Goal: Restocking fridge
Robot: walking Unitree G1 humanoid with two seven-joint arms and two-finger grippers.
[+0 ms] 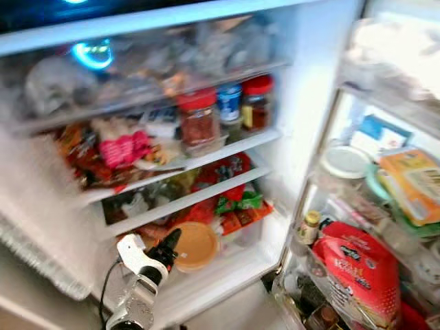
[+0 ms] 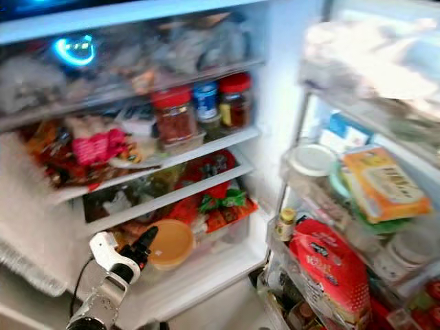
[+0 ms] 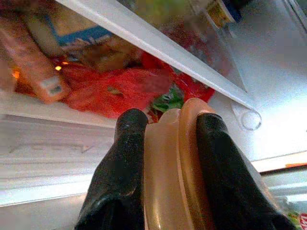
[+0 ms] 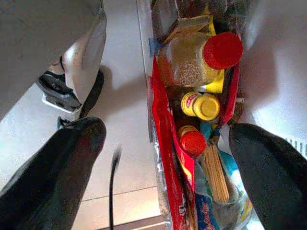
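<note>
While the fridge [image 1: 289, 103] stands open with its white shelves crammed with crinkly red packets and red-lidded jars [image 1: 198, 118], the left hand [image 1: 172, 242] is down at the bottom shelf, its two black fingers [image 3: 125, 163] clamped on the rim of a round, smooth tan plastic container [image 1: 195, 246] that is held in the air in front of that shelf. The right hand [image 4: 165, 158] hangs with its fingers spread wide, gripping nothing, over a door bin of yellow- and red-capped bottles [image 4: 204, 57]
</note>
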